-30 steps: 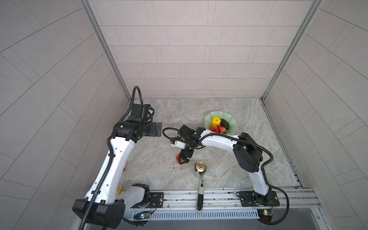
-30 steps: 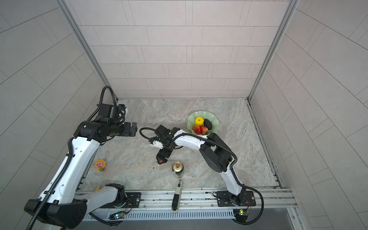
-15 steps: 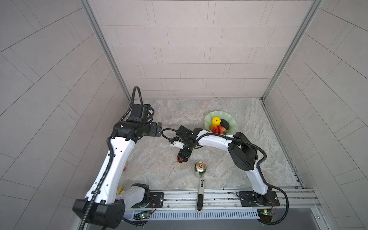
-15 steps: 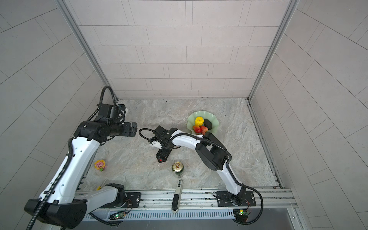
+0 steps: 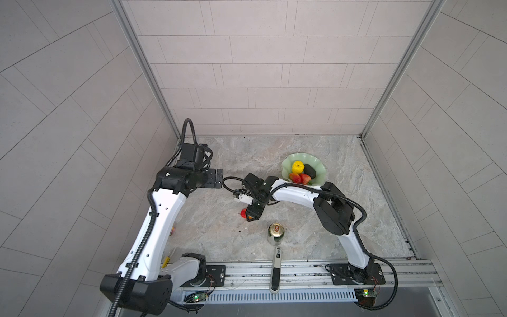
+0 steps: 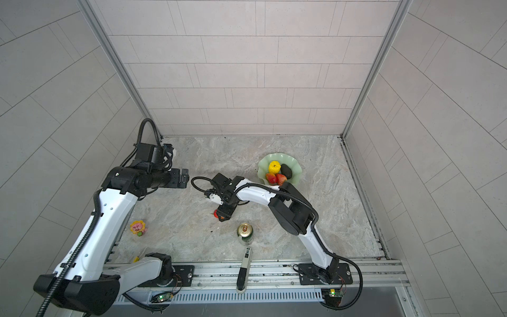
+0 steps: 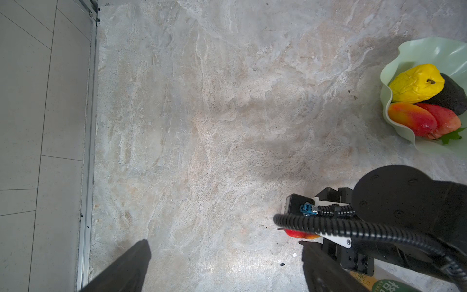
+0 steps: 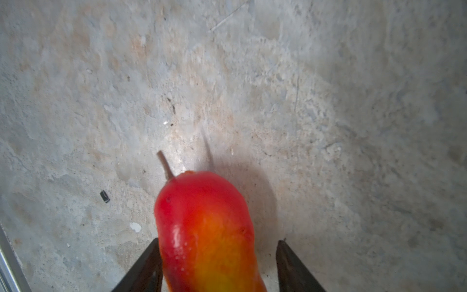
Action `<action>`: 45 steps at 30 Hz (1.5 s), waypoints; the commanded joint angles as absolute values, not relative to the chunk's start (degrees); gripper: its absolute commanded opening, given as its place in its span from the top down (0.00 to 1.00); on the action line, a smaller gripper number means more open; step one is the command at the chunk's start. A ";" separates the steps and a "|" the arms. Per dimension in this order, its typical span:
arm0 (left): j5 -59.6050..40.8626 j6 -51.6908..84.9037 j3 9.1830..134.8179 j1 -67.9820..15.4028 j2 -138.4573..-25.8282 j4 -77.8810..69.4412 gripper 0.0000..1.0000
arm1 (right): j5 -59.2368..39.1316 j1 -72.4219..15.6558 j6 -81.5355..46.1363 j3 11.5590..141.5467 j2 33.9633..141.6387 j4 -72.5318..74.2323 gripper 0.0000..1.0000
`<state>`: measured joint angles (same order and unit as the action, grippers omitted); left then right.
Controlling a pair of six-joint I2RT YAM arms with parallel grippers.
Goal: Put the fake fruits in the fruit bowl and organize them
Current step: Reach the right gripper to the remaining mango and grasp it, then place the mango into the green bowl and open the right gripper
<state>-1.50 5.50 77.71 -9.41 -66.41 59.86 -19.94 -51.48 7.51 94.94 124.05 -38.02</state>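
The pale green fruit bowl stands at the back right, seen in both top views. In it lie a lumpy yellow fruit, a dark oval, a mango and a strawberry. A second red-orange mango lies on the stone table in the middle. My right gripper is down over it and open. One finger touches the mango's side and the other stands a little off it. My left gripper hangs open and empty above the table's left part.
A gold-topped drink can stands just in front of the right gripper. A white-and-black stick lies at the front edge. A small sunflower toy sits at the left by the left arm. Tiled walls close three sides.
The right gripper's jaws have narrowed around the mango on the table, and it has shifted slightly left. The left arm has not moved.
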 commanded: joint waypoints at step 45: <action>-2.27 5.19 76.79 -9.29 -65.58 59.16 0.00 | 9.03 -14.83 5.53 84.80 105.43 -32.94 0.91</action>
<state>-2.17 5.50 77.69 -9.41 -66.41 59.77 5.26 -15.31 4.14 83.50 103.68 -32.58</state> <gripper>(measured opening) 0.996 0.320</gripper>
